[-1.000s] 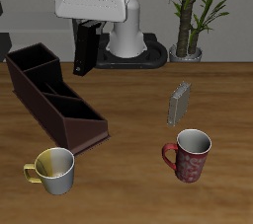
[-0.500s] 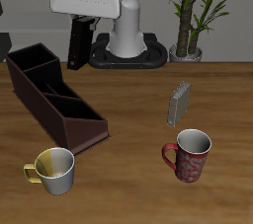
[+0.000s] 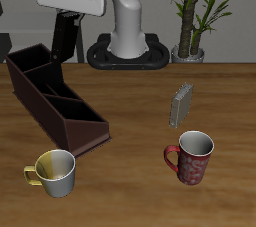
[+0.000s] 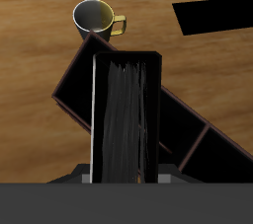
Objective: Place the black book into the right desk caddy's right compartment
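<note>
Overhead, the tool (image 3: 66, 16) holds the black book (image 3: 64, 38) above the right desk caddy (image 3: 55, 104).

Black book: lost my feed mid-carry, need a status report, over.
Gripper shut on black book, book hanging upright in the air. Right desk caddy below; right compartment open, nothing in it. Nothing in the way.

Franka arm raised, hand clamped on its load

The hand (image 3: 67, 16) points straight down from the white wrist, high above the counter (image 3: 140, 101), its two fingers closed on the black book (image 3: 65, 38), which hangs upright beneath it.
</note>
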